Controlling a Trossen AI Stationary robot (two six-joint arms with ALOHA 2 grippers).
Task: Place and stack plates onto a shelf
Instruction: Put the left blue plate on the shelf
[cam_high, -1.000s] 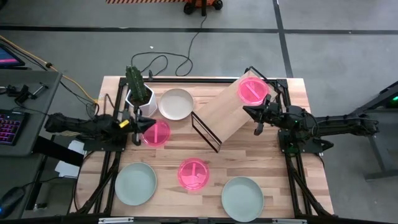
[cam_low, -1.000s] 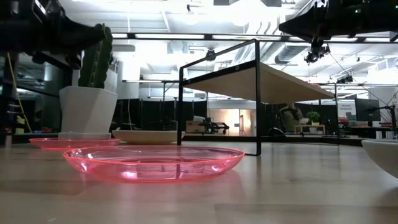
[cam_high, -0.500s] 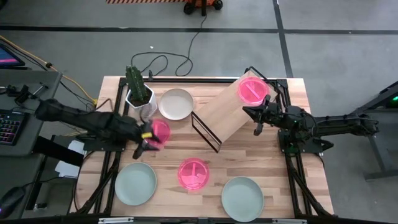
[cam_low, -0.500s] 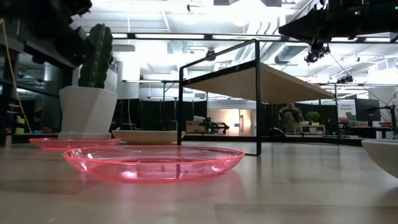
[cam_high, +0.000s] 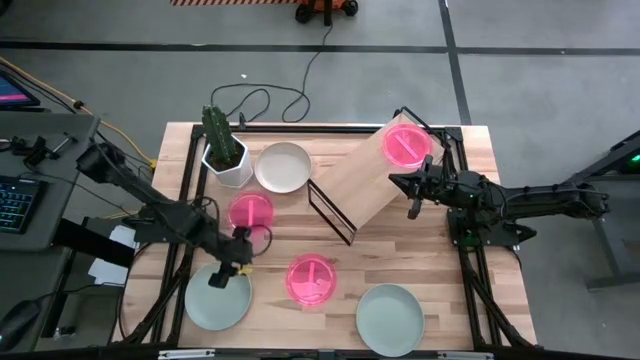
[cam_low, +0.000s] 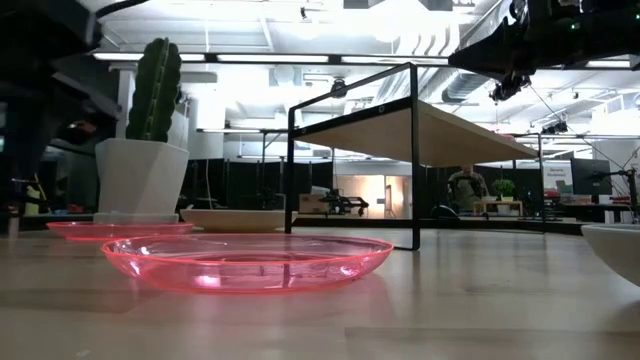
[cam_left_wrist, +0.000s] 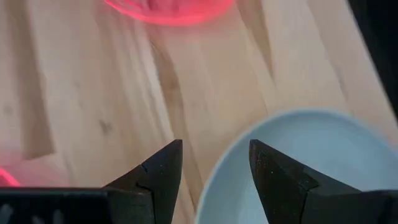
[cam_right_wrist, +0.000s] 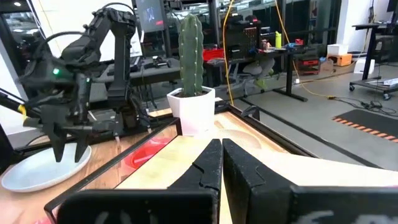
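Observation:
My left gripper (cam_high: 231, 272) is open and tipped downward over the far rim of a pale grey-green plate (cam_high: 217, 296) at the near left. In the left wrist view its fingers stand either side of that rim (cam_left_wrist: 227, 158). Two pink plates (cam_high: 251, 212) (cam_high: 311, 279), a cream plate (cam_high: 283, 166) and a second grey-green plate (cam_high: 390, 318) lie flat on the table. A third pink plate (cam_high: 406, 145) rests on the shelf (cam_high: 365, 180), which stands aslant at the far right. My right gripper (cam_high: 412, 200) is shut and held level beside the shelf's near right edge.
A white pot with a green cactus (cam_high: 222, 150) stands at the far left, beside the cream plate. The shelf's black frame legs (cam_high: 330, 212) stand near the table's middle. Bare wood (cam_high: 400, 250) lies between the shelf and the near plates.
My left gripper has swung from beside the far pink plate toward the table's near edge, tipped from level to pointing steeply down, and opened. It now stands over the near left grey-green plate. No plate has moved.

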